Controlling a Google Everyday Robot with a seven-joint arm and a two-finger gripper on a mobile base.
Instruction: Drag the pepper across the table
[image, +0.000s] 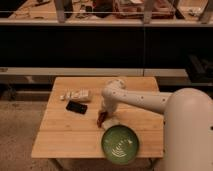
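The pepper (101, 119) is a small dark red chili shape lying on the light wooden table (60, 137), just above the green bowl and right of the black phone. My gripper (103, 113) hangs straight down from the white arm (135, 99) and sits right on top of the pepper's upper end, at the table surface. The gripper's body hides the part of the pepper under it.
A black phone (76, 106) lies left of the pepper, and a white rounded block (77, 94) lies behind it. A green bowl (120, 143) sits at the front edge. A small white object (112, 122) lies beside the pepper. The robot's white body (187, 135) fills the right.
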